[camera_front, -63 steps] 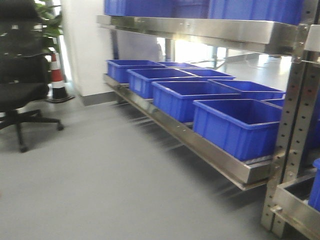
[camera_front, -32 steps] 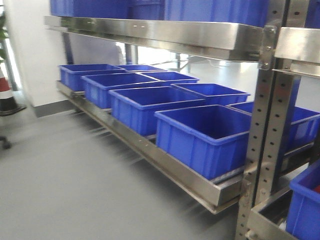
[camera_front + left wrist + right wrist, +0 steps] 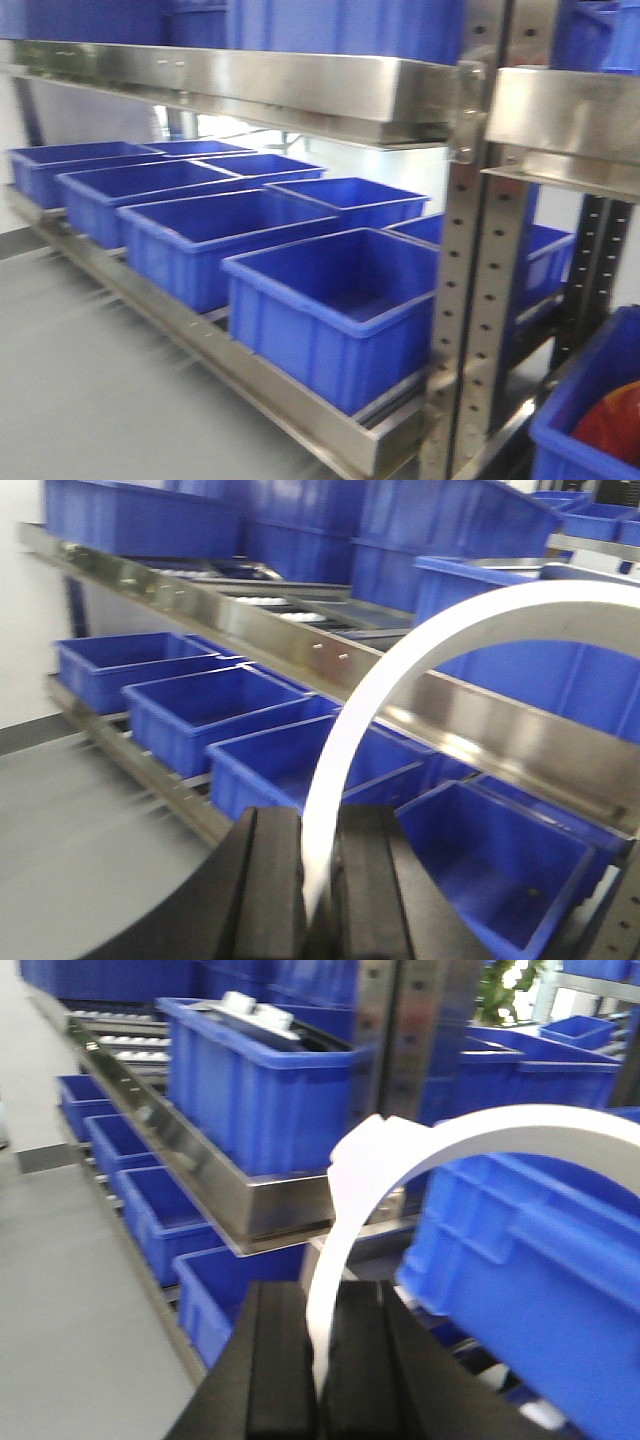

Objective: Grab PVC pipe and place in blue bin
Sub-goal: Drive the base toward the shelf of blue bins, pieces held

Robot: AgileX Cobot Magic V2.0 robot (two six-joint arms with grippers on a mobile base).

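White pieces that look like the pipe (image 3: 258, 1012) poke from the top of a blue bin (image 3: 265, 1090) on the upper shelf (image 3: 270, 1205), seen from the right wrist; blur hides their detail. Neither tool holds it. The left tool (image 3: 320, 825) and right tool (image 3: 320, 1295) each have their jaws drawn close, with only a curved white band (image 3: 400, 650) rising from the narrow gap. A row of bins (image 3: 330, 320) lines the low shelf (image 3: 290, 405), running far left beside the floor (image 3: 80, 400).

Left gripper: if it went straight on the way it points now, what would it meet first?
Probably the blue bin on the low shelf, straight ahead of the left gripper. The steel rail runs above that line. Depth is unclear in this blurred view.
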